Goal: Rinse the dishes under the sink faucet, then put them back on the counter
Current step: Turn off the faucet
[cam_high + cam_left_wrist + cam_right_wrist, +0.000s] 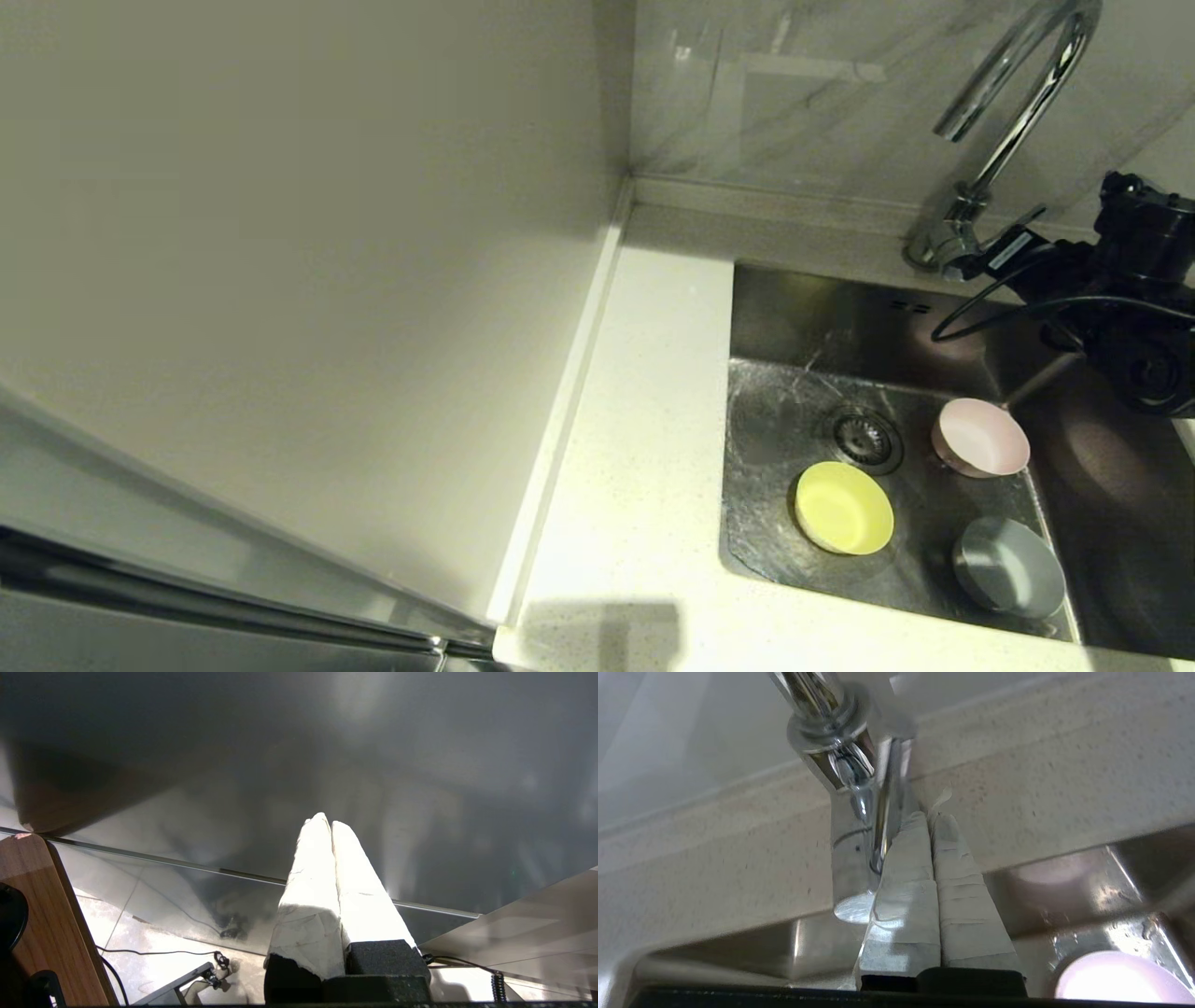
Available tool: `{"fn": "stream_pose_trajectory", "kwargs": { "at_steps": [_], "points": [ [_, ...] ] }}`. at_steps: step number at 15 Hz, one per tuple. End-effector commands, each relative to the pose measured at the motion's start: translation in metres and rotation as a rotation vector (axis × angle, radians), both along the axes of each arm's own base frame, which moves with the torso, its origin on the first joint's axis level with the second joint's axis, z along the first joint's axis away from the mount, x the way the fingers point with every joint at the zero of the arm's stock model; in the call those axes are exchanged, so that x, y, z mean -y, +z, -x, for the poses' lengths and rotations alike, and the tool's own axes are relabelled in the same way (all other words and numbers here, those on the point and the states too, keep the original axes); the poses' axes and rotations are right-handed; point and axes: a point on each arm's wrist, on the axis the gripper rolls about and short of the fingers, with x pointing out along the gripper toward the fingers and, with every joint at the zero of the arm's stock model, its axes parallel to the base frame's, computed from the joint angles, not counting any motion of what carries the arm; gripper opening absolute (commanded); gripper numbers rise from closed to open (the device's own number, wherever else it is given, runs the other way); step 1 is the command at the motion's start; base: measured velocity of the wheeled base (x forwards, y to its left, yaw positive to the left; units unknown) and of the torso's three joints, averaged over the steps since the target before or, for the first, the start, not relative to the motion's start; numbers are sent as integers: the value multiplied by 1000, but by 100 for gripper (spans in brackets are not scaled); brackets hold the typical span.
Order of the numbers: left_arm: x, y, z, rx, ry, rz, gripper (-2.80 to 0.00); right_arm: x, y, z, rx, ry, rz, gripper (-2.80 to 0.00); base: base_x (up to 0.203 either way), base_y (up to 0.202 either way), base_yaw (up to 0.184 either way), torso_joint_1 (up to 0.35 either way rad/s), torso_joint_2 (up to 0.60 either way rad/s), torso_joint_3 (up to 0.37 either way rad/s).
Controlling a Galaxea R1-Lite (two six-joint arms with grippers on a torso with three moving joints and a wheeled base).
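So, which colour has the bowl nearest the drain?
Yellow bowl, beside the drain; head view shows it best.

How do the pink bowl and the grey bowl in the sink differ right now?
The pink bowl is pale pink; the grey bowl is dull grey. The pink bowl sits farther back in the sink, level with the drain and nearer the faucet; the grey bowl sits in the near right corner. Both are small, round, matte, lie apart from each other on the basin floor and sit upright.
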Motion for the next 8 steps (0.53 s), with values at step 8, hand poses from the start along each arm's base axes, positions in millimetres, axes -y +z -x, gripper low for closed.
{"fn": "stream_pose_trajectory", "kwargs": {
  "at_steps": [8],
  "points": [
    [0, -1, 0, -3, 0, 0, -280, 8, 4, -1, 16, -50, 0, -280, 0, 0, 0, 0, 0, 0]
  ]
}}
